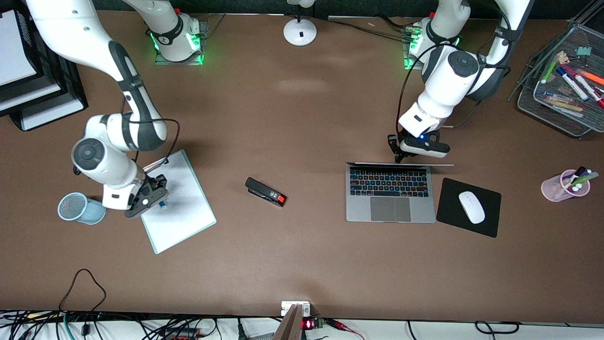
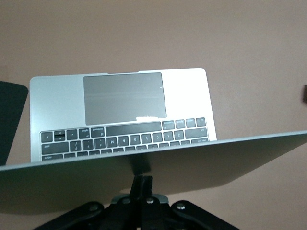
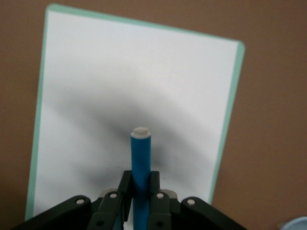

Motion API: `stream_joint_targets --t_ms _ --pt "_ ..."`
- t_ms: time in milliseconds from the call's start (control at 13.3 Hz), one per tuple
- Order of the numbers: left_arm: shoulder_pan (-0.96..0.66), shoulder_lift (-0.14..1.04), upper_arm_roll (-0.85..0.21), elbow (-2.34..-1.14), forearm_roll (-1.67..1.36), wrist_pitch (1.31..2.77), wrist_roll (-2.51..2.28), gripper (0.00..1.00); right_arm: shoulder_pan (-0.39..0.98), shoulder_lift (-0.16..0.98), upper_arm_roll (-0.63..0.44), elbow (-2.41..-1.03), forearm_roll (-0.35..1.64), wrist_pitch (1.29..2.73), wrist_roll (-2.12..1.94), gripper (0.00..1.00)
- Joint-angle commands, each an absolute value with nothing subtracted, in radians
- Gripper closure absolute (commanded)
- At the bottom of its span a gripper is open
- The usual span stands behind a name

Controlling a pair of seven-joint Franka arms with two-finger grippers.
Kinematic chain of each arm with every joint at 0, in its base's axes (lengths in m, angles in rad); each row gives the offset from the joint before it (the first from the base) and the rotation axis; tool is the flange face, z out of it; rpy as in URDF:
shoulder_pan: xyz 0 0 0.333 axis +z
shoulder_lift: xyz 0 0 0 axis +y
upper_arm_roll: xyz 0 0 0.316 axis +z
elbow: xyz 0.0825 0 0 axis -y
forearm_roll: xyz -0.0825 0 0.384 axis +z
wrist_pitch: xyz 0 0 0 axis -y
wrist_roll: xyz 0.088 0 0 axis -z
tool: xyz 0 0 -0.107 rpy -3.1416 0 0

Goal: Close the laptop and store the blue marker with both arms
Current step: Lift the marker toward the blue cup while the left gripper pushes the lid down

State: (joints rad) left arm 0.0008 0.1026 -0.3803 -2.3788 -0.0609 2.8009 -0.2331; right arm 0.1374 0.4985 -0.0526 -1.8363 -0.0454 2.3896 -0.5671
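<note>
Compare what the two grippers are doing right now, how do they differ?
The right gripper is shut on the blue marker, over the whiteboard. The left gripper holds nothing; its fingers are closed together at the upright lid of the open laptop. Both are black and two-fingered.

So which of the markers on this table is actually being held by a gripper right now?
The blue marker, clamped in the right gripper over the white board. The other markers sit loose in the pink cup and wire tray.
</note>
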Motion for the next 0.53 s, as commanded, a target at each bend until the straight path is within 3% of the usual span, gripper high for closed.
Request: stream_joint_targets --t_ms 0,451 --pt "0.012 0.185 -0.377 -2.33 -0.041 2.856 -0.219 1.0 0.129 0.437 -0.048 -1.803 -0.037 2.289 -0.626 1.0" --pt "0.021 0.308 -0.341 -2.22 0.018 2.899 -0.219 1.0 0.06 0.4 -0.057 -1.617 0.115 2.013 -0.958 1.0"
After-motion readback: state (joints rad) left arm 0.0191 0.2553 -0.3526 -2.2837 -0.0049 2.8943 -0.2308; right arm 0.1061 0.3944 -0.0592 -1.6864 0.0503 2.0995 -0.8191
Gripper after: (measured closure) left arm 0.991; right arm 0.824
